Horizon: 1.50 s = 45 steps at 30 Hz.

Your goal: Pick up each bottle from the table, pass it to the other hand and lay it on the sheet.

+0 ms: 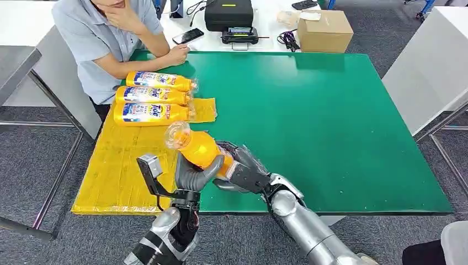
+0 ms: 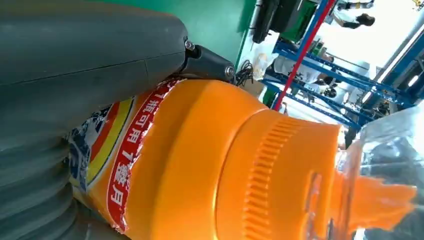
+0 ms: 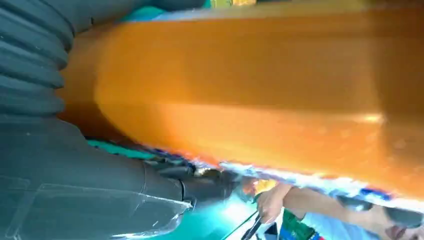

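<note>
Orange bottle (image 1: pixel 200 148), glossy plastic, ribbed cap, gripped by the left hand's grey fingers (image 1: pixel 205 174).

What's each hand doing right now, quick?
Left hand: holding the orange detergent bottle near its cap end.
Right hand: open around the same bottle at its base end.

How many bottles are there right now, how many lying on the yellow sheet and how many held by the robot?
Bottles lying on the yellow sheet: 3
Bottles held, gripped by the left hand: 1
Total: 4 bottles
</note>
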Each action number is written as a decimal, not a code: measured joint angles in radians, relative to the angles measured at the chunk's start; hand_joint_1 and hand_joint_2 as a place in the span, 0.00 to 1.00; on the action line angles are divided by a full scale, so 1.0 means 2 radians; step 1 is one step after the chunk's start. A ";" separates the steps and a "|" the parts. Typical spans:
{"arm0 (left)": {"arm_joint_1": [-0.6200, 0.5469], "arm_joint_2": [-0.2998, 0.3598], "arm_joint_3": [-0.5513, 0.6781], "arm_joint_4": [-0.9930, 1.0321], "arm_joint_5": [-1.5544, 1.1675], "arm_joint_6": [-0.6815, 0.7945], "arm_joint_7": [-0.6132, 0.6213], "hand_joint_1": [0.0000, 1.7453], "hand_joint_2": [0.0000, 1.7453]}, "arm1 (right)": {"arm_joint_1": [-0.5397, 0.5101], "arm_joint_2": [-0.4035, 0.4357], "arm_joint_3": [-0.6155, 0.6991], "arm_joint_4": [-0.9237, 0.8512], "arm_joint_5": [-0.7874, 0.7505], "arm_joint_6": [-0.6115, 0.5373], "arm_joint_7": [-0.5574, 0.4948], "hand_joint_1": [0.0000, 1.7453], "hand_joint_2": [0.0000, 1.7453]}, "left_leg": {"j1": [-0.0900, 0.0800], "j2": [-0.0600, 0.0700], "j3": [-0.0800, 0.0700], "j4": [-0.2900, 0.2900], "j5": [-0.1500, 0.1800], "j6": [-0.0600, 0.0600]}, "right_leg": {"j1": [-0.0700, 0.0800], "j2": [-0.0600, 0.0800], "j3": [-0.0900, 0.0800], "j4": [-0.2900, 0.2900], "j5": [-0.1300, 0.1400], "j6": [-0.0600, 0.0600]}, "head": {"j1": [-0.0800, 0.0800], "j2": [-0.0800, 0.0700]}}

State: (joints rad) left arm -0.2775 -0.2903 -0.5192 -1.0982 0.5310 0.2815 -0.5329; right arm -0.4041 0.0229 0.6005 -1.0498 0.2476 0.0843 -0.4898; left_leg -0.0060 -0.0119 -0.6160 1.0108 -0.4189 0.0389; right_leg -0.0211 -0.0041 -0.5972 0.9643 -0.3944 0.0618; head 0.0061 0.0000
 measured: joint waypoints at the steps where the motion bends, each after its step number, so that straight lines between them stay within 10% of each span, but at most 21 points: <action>1: 0.002 0.001 0.000 -0.003 0.001 0.000 0.000 1.00 1.00 | 0.002 0.000 -0.002 0.000 -0.001 -0.001 0.000 0.00 1.00 | 0.000 0.000 0.000 0.000 0.000 0.000 | 0.000 0.000 0.000 0.000 0.000 0.000 | 0.000 0.000; 18: 0.038 0.006 0.042 -0.062 -0.044 0.086 -0.002 1.00 1.00 | 0.068 0.005 -0.054 0.000 0.004 -0.049 -0.017 0.00 1.00 | 0.000 0.000 0.000 0.000 0.000 0.000 | 0.000 0.000 0.000 0.000 0.000 0.000 | 0.000 0.000; 27: 0.022 0.023 0.054 0.009 -0.462 0.205 0.032 1.00 1.00 | 0.106 0.002 -0.103 -0.003 0.028 -0.057 -0.030 0.00 1.00 | 0.000 0.001 0.000 0.000 0.000 0.000 | 0.000 0.000 -0.001 0.000 0.000 0.000 | 0.000 0.000; 34: -0.008 0.054 0.064 0.053 -0.802 0.207 0.195 1.00 1.00 | 0.108 0.004 -0.123 -0.003 0.040 -0.031 -0.036 0.00 1.00 | 0.000 0.001 0.000 0.000 0.000 0.000 | 0.000 0.000 -0.001 0.000 0.000 0.000 | 0.000 0.000; 45: -0.085 0.085 0.087 0.197 -0.879 0.192 0.256 1.00 1.00 | 0.098 0.014 -0.134 0.002 0.043 -0.018 -0.041 0.00 1.00 | 0.000 0.000 0.000 0.000 0.000 0.000 | 0.000 0.000 0.000 0.000 0.000 0.000 | 0.000 0.000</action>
State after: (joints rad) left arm -0.4485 -0.1194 -0.3452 -0.7047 -1.2278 0.6664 -0.0207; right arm -0.2072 0.0503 0.3326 -1.0460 0.3346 0.0488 -0.5718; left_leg -0.0055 -0.0110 -0.6168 1.0107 -0.4184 0.0385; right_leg -0.0209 -0.0039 -0.5982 0.9647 -0.3943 0.0614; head 0.0065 0.0000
